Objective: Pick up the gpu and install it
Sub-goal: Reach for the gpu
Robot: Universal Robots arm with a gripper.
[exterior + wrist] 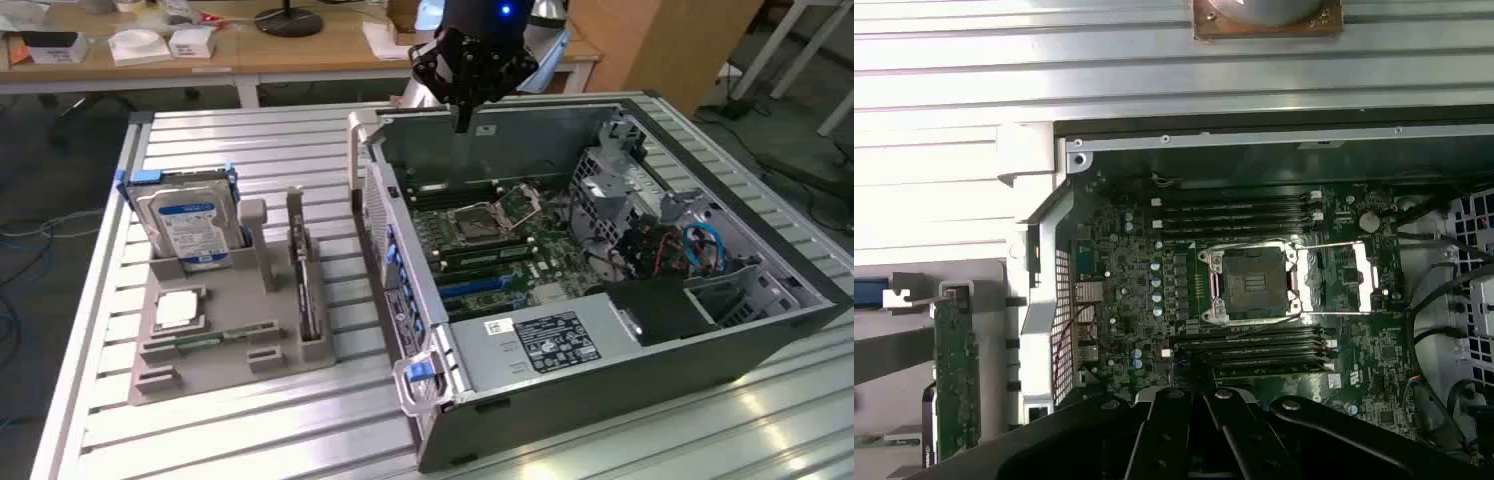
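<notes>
Approach stage: gripper [462,120], fingers together and empty, hovers over the open computer case [667,385]. The gpu [304,285] stands edgewise in the grey holder [254,310], at the gripper's 8 o'clock in the exterior view. Grasping calls for parted fingers.

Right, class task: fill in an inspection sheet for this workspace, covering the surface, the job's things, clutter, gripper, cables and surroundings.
Surface: slatted metal table carrying a grey parts holder and an open computer case.
Job's things: gpu stands on edge in the holder, not held.
Clutter: hard drive, processor and memory stick, all in the holder.
Gripper: gripper shut, holding nothing, hovers over the open case, apart from the gpu.
Cables: blue cables inside the case.
Surroundings: wooden desk behind the table, with small boxes on it.
</notes>
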